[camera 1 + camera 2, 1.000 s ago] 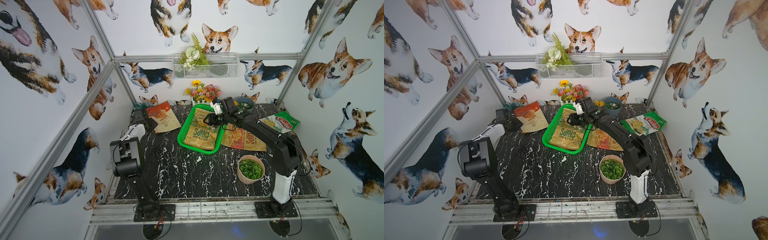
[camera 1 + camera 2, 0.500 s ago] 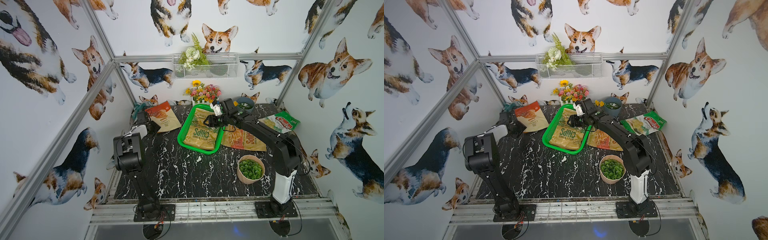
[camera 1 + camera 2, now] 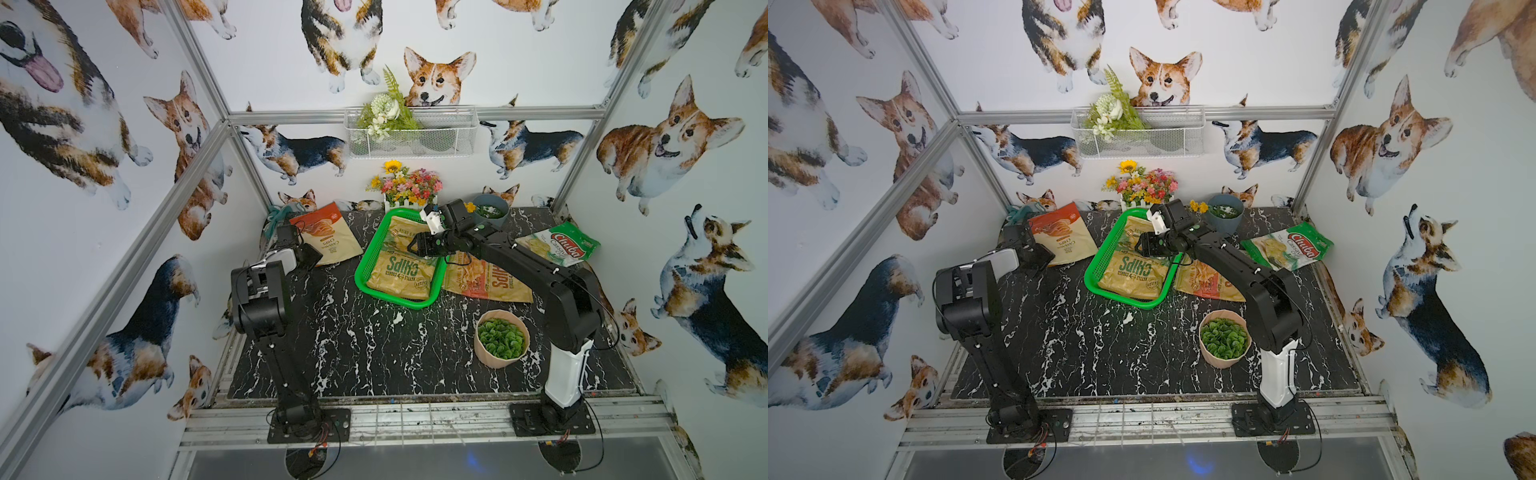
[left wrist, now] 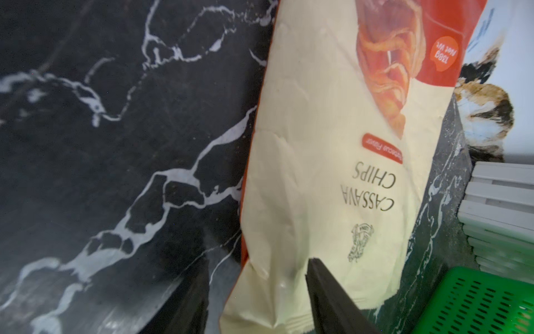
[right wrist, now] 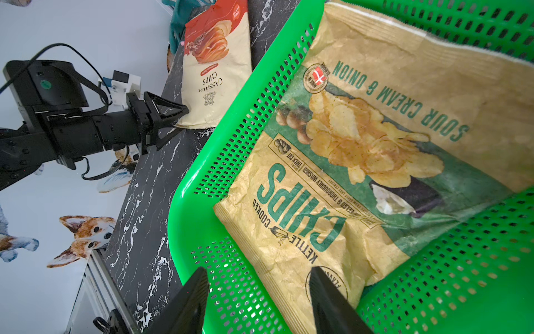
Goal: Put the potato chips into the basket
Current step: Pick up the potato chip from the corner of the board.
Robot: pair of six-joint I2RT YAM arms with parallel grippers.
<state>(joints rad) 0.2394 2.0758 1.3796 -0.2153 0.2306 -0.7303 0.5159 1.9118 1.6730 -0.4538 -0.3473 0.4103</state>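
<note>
The green basket [image 3: 362, 266] stands mid-table at the back, and the yellow "CHIPS" bag [image 3: 402, 275] lies flat in it. My right gripper [image 5: 257, 279] hovers open over the basket's rim [image 5: 185, 219] and that bag's corner [image 5: 291, 260], holding nothing. The cream-and-rust bag [image 3: 329, 237] lies left of the basket. My left gripper [image 4: 257, 269] is open, its fingers either side of this bag's near corner [image 4: 289, 231]. The tan-and-red bag [image 3: 492, 284] lies right of the basket, partly under the right arm. Farther right is the "Chuba" bag [image 3: 561, 248].
A beige pot of green leaves [image 3: 500, 338] stands at the front right by the right arm. A flower box [image 3: 409, 193] and a grey-blue pot [image 3: 492, 210] line the back wall. A white wire basket [image 3: 409, 137] hangs above. Teal cloth [image 3: 277, 214] sits back left.
The left arm has come down at the cream-and-rust bag's near corner, and its jaws have narrowed a little. The right arm has barely moved.
</note>
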